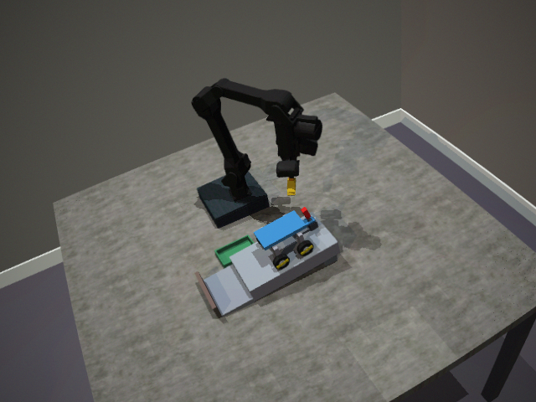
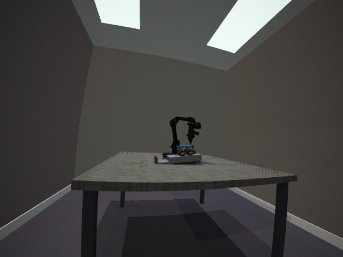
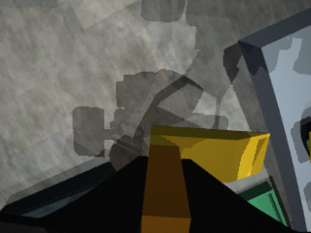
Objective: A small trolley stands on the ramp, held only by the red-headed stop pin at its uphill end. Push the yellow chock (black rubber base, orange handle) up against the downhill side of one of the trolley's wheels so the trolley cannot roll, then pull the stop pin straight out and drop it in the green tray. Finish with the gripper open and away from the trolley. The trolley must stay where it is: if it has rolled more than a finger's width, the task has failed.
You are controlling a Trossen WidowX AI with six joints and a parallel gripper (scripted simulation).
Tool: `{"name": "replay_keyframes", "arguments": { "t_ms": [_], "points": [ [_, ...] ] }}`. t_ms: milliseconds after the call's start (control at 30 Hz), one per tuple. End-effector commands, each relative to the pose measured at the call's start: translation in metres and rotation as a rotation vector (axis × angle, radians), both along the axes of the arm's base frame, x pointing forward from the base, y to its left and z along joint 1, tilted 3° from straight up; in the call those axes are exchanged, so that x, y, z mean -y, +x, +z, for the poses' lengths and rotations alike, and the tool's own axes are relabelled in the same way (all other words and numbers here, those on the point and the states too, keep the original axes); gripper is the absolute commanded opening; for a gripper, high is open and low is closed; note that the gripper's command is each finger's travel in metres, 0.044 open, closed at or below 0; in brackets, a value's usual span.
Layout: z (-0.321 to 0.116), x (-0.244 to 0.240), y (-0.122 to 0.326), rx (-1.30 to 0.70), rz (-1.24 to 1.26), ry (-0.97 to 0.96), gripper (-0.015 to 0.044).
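My gripper (image 1: pixel 291 176) (image 3: pixel 163 167) is shut on the orange handle of the yellow chock (image 1: pixel 291 188) (image 3: pixel 214 151). It holds the chock in the air, between the arm's base and the uphill part of the ramp (image 1: pixel 250 276) (image 2: pixel 180 159) (image 3: pixel 283 83). The chock's black rubber base cannot be made out. The blue-topped trolley (image 1: pixel 279 229) (image 2: pixel 184 145) stands on the ramp on black wheels with yellow bars. The red-headed stop pin (image 1: pixel 305 213) (image 2: pixel 193 146) stands upright at its uphill end. The green tray (image 1: pixel 235 251) (image 3: pixel 266 203) lies beside the ramp, with nothing visible in it.
A brown end board (image 1: pixel 205 291) (image 2: pixel 156 159) stands at the ramp's low end. The arm's dark base (image 1: pixel 234 206) (image 3: pixel 58 198) sits behind the tray and ramp. Shadows of the arm fall on the table (image 1: pixel 389 280) around the ramp's uphill end.
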State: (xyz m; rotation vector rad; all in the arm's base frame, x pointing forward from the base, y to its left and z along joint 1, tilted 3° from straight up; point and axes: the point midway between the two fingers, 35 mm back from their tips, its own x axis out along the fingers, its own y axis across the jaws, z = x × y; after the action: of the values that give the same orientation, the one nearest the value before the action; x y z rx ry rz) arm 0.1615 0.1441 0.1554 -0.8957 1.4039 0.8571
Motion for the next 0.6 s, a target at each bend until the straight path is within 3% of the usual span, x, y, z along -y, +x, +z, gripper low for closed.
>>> {"name": "replay_keyframes", "arguments": {
  "t_ms": [0,567],
  "points": [
    [0.0012,-0.0001,0.0013,0.011,-0.119,-0.001,0.0000],
    [0.0012,-0.0001,0.0012,0.031,-0.689,0.002,0.0000]
  ]
}}
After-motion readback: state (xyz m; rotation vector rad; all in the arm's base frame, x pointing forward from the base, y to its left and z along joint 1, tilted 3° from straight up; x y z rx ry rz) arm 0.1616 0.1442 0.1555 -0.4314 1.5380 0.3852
